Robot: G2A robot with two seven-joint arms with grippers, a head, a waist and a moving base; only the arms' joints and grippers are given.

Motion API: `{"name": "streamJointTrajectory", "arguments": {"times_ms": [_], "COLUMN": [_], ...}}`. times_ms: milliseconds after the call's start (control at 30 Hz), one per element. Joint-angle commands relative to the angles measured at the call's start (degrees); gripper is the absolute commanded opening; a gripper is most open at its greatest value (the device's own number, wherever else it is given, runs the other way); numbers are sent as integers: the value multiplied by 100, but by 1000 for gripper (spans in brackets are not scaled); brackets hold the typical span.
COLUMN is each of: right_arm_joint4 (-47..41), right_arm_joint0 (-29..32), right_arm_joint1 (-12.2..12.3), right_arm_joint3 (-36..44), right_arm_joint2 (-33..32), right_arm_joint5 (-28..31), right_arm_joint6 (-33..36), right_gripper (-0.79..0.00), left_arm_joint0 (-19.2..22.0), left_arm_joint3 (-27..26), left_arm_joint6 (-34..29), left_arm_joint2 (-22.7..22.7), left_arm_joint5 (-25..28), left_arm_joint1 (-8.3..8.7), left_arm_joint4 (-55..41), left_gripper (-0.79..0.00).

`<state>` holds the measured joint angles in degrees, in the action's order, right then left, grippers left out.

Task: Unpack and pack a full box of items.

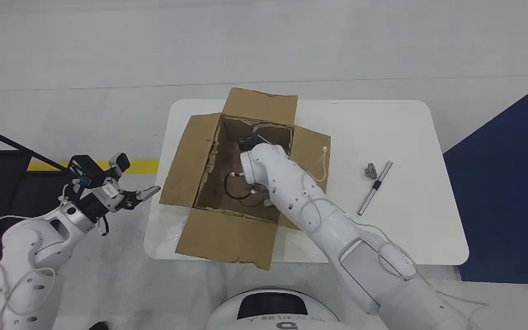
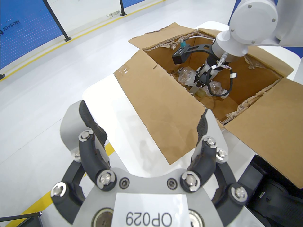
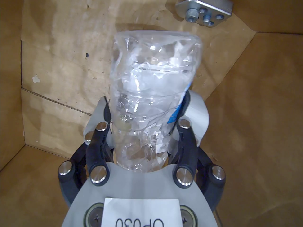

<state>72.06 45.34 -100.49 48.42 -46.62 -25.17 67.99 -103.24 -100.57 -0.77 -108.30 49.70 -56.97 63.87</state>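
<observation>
The right arm bent down into the open cardboard box [image 1: 188, 157] on the tabletop [image 1: 396, 132], the right tool [image 3: 149, 100] pinching a crumpled clear plastic bottle [image 3: 153, 72] inside the box. A metal bracket [image 3: 204, 5] lay near it on the box floor. The left tool [image 2: 144, 112] hung beyond the tabletop's edge, fingers spread and empty, facing the box.

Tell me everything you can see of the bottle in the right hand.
The bottle is clear, crumpled thin plastic with a blue label scrap on one side. It sits lengthwise between the fingers of the right hand, which press its sides, inside the cardboard box. Whether it touches the box floor cannot be told.
</observation>
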Motion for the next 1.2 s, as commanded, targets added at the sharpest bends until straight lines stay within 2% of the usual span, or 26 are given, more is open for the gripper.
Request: {"name": "streamJointTrajectory", "arguments": {"times_ms": [0, 100, 267, 400, 500, 633, 800, 833, 1167], "right_arm_joint4": [69, 213, 632, 1139, 1517, 2015, 2221, 2127, 1968], "right_arm_joint0": [53, 162, 539, 1087, 1675, 2672, 3904, 4099, 4161], "right_arm_joint1": [21, 52, 140, 275, 408, 614, 850, 883, 890], "right_arm_joint3": [101, 360, 1239, 2400, 3564, 5357, 6906, 7071, 7059], "right_arm_joint2": [-25, -40, -28, -75, -160, -330, -796, -881, -955], "right_arm_joint5": [10, -4, 30, 172, 444, 947, 1527, 1670, 1654], "right_arm_joint6": [58, 152, 290, 330, 249, -393, -1470, -1612, -1777], "right_gripper": [-785, -785, -785, -785, -785, -785, -785, -785, -785], "left_arm_joint0": [0, 0, 0, 0, 0, 0, 0, 0, 0], "left_arm_joint3": [0, 0, 0, 0, 0, 0, 0, 0, 0], "left_arm_joint6": [0, 0, 0, 0, 0, 0, 0, 0, 0], "left_arm_joint2": [0, 0, 0, 0, 0, 0, 0, 0, 0], "left_arm_joint5": [0, 0, 0, 0, 0, 0, 0, 0, 0], "left_arm_joint1": [0, 0, 0, 0, 0, 0, 0, 0, 0], "left_arm_joint4": [0, 0, 0, 0, 0, 0, 0, 0, 0], "left_gripper": [0, 0, 0, 0, 0, 0, 0, 0, 0]}}
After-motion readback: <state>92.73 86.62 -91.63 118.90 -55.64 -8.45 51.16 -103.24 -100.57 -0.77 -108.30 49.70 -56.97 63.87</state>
